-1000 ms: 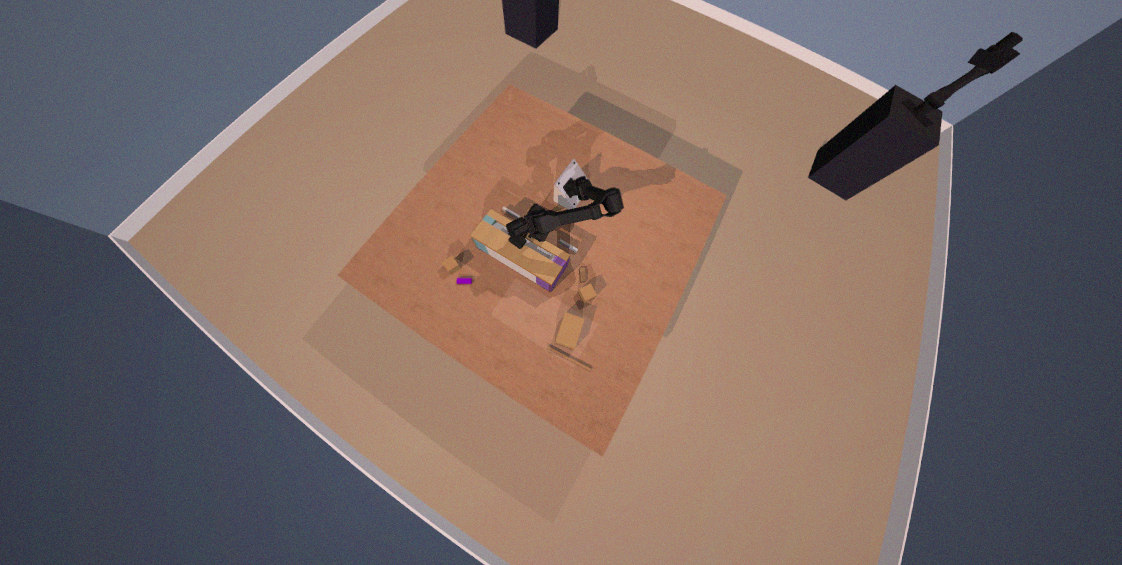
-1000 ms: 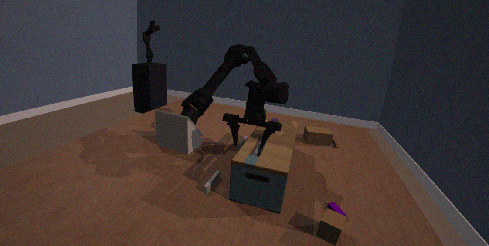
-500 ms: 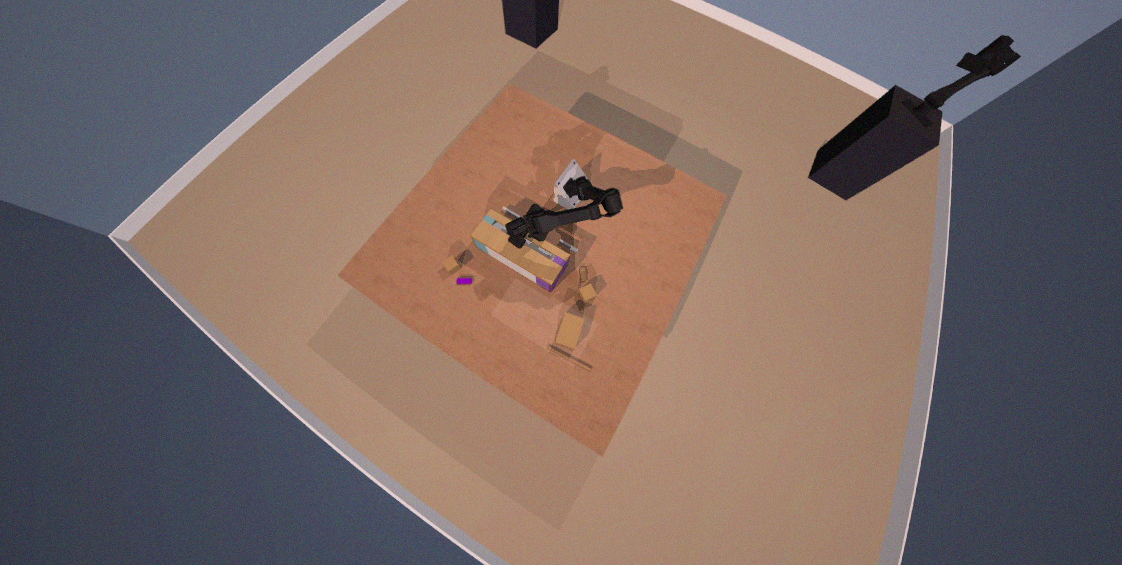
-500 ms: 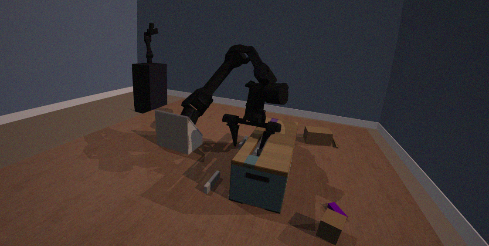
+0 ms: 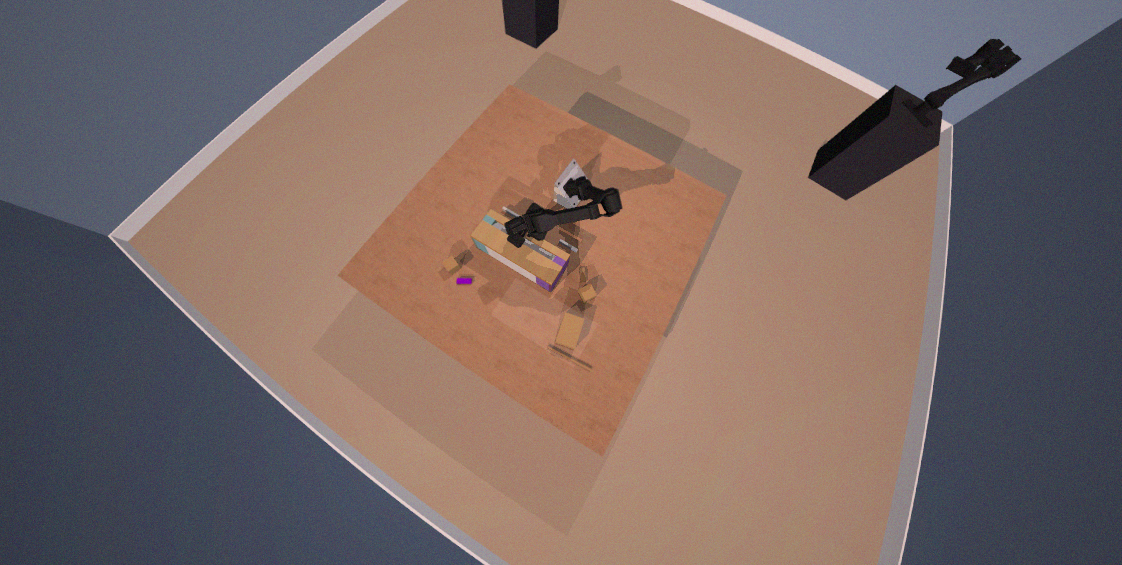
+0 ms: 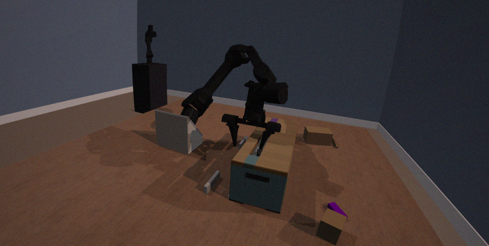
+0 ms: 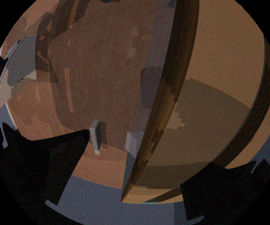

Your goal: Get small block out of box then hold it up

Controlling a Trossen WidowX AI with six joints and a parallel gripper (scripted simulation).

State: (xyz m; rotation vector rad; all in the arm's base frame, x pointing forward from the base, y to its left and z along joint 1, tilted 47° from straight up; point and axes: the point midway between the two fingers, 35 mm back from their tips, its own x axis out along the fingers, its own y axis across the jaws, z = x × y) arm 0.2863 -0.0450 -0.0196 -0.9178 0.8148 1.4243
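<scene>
The box [image 5: 536, 265] [image 6: 261, 193] [image 7: 220, 114] stands upright on the table, with a wooden lid, a teal near end in the exterior view and a purple far end. A slot runs along its lid. My gripper [image 6: 247, 148] [image 7: 132, 143] is open and empty, pointing down at the box. In the exterior view one finger hangs outside the box's robot side, and the other is at the lid slot; its exact depth is unclear. I cannot make out the small block on the shelf; the lid and arm hide the inside.
Pale bars [image 5: 568, 245] [image 6: 212, 182] [image 7: 96, 137] stand on the robot's side of the box. A purple piece [image 5: 464, 280] [image 6: 337, 209] lies by a tan block [image 5: 451, 265] [image 6: 331, 225] beyond it. A larger tan block [image 5: 569, 329] [image 6: 318, 136] lies past the purple end.
</scene>
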